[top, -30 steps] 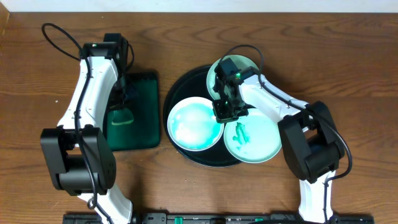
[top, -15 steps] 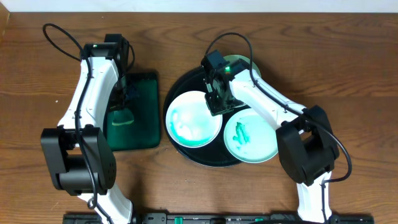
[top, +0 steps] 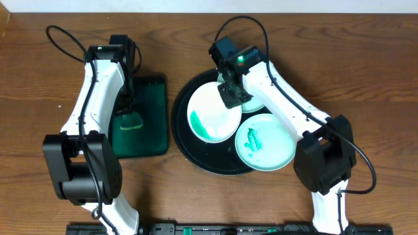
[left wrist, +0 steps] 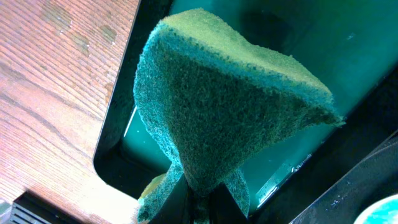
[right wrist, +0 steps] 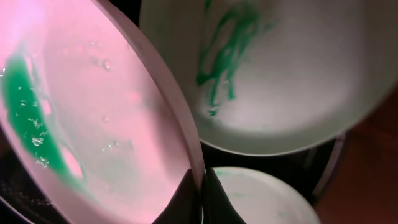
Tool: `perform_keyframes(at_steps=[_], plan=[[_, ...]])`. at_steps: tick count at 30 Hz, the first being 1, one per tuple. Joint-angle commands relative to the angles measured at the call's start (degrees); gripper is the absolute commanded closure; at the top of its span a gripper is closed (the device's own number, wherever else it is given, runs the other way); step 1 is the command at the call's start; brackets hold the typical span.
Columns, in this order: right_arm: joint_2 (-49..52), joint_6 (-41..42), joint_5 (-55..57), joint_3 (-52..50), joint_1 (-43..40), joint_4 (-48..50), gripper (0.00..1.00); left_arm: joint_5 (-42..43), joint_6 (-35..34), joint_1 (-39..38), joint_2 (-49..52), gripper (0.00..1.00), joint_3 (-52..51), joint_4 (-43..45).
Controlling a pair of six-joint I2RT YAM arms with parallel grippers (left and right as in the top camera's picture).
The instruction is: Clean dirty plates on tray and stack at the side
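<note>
My right gripper (top: 233, 96) is shut on the rim of the white plate (top: 212, 112) and holds it tilted above the black tray (top: 181, 140); green liquid pools at its low left side (right wrist: 25, 106). A mint plate with green smears (top: 264, 141) lies at the tray's right (right wrist: 280, 68). Another mint plate (top: 256, 101) lies at the back, mostly hidden under my arm (right wrist: 261, 199). My left gripper (top: 129, 104) is shut on a green sponge (left wrist: 217, 106) over the dark-green rectangular tray (top: 140, 124).
The rectangular tray's rim (left wrist: 118, 118) sits left of the black tray on the brown wood tabletop (top: 366, 78). Bare wood lies to the right of the black tray and at the far left (left wrist: 43, 74).
My right gripper has lifted the white plate's rim and moved it back, tilting the plate so the green liquid ran to its lower left. The left arm has not moved.
</note>
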Motion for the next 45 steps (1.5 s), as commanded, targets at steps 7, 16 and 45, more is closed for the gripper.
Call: perform_keyframes(at_steps=[7,16,45], plan=[[-0.4,-3.0,12.3,7.6,0.5,-4.9,0.99,-0.1,0.4,-0.1,0.5,0.92,-0.3,0.3],[-3.4,-6.1,21.5,8.2,1.2,-5.6,0.99,1.6,0.5,-0.1,3.0,0.92,-0.3,0.3],[-5.0,-5.3,64.8,8.2,24.8,-12.9,0.99,2.9,0.6,-0.1,5.5,0.92,-0.3,1.1]])
